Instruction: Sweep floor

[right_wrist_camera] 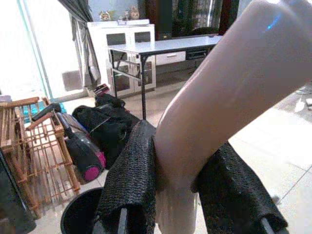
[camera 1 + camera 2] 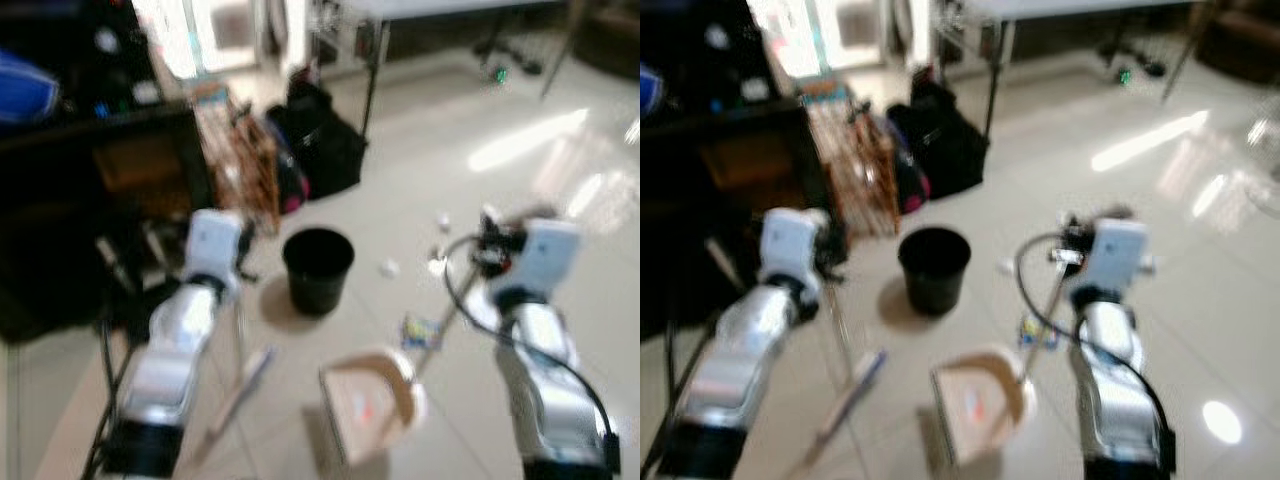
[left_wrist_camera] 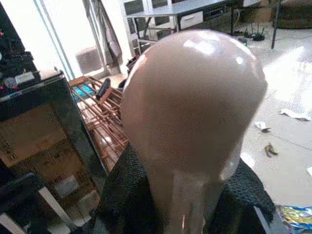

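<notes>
While our left gripper [image 3: 187, 214] pinches the broom handle [image 3: 192, 112], our right gripper [image 1: 175, 195] pinches the dustpan handle [image 1: 229, 92]. Dustpan [image 2: 368, 400] rests on the floor [image 2: 420, 180] near black bin [image 2: 318, 268] and scattered litter [image 2: 422, 331].

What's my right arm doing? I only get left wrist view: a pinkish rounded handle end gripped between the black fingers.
Observer: The right gripper is shut on a long beige plastic handle.
Operator: Handle of what?
Observer: A beige plastic dustpan. It sits on the pale tiled floor between the two arms, just this side of a round black bin.
Operator: And my own stick?
Observer: From your left gripper the pinkish handle runs down to what looks like a broom head on the floor, left of the dustpan. The picture is blurred there.
</notes>
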### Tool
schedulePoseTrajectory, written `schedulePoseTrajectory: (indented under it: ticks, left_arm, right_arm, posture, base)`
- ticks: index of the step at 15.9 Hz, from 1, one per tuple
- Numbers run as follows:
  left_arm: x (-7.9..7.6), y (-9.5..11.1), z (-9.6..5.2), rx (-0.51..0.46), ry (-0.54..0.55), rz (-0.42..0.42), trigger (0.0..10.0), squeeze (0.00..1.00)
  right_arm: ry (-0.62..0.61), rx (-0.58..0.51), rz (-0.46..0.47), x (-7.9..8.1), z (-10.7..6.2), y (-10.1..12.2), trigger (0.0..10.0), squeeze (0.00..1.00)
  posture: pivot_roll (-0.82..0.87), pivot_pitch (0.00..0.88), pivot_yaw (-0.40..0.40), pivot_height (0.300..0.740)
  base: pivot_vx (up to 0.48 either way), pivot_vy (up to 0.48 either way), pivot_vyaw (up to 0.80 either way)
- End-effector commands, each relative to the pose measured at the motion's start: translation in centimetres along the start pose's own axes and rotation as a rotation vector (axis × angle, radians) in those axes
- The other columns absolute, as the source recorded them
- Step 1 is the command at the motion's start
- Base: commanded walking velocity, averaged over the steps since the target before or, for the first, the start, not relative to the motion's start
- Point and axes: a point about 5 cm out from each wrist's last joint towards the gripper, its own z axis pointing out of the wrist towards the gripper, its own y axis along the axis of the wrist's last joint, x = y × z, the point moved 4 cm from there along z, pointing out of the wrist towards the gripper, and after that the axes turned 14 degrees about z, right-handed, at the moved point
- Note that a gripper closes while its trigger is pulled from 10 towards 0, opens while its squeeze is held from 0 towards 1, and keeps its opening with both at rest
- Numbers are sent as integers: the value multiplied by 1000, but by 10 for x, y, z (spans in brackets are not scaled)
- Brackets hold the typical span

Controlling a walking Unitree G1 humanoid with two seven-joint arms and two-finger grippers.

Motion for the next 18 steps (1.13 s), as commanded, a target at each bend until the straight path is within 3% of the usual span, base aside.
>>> schedulePoseTrajectory:
  ticks: [1, 11, 18]
  left_arm:
    - [-6, 14, 3, -54, -21, 2, 10000, 0]
    - [-5, 17, 8, -59, -28, 5, 10000, 0]
    - [-7, 19, 11, -63, -29, 1, 10000, 0]
  right_arm:
    - [-15, -50, -6, -8, -1, 12, 10000, 0]
    - [-56, -34, 26, -14, -1, 9, 10000, 0]
    - [-20, -40, 10, -9, 6, 13, 10000, 0]
  posture:
    - [-26, 55, -20, 740]
    - [-30, 69, -3, 740]
    - [-30, 67, -2, 740]
  base:
    - [330, 0, 0]
    - [328, 0, 0]
    - [324, 0, 0]
